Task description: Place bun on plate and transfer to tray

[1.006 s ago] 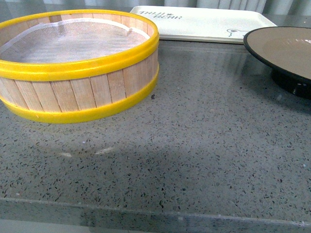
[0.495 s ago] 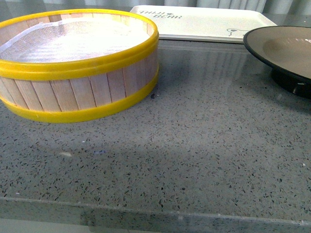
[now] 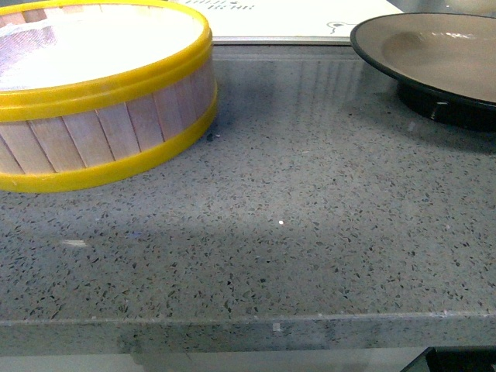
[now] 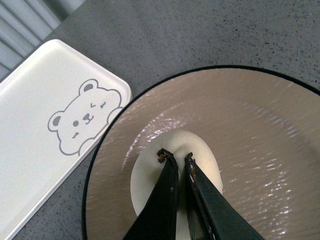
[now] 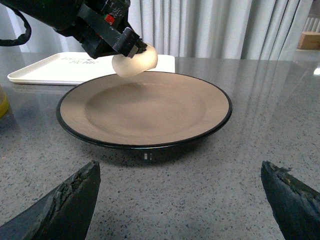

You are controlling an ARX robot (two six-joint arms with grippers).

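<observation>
In the front view, one yellow-rimmed wooden steamer basket (image 3: 93, 93) stands at the left on the grey speckled countertop (image 3: 310, 232). One plate (image 3: 372, 48), tan inside with a black rim, stands at the right, well apart from the basket. A strip of one cream tray (image 3: 279, 22) shows behind them. Neither arm appears here, but the lower part of one bun shows at the top right edge.

In the left wrist view, the left gripper (image 4: 176, 156) has its two dark fingers pressed almost together on the top of one cream-white bun (image 4: 202, 152). The bun sits over the plate's (image 4: 260, 130) tan inside. Beside the plate lies the tray (image 4: 30, 125), with one bear drawing (image 4: 82, 117) at its corner; the plate's rim overlaps that corner in the picture.

In the right wrist view, the right gripper (image 5: 180, 200) has its two fingers spread wide apart, low over the countertop, on the near side of the plate (image 5: 150, 146) and holding nothing. The left gripper (image 5: 131, 46) pinches the single bun (image 5: 140, 64) above the far part of the plate. The bun appears clear of the plate's surface. The tray (image 5: 45, 72) lies behind the plate, and pale curtains (image 5: 210, 27) hang beyond.
</observation>
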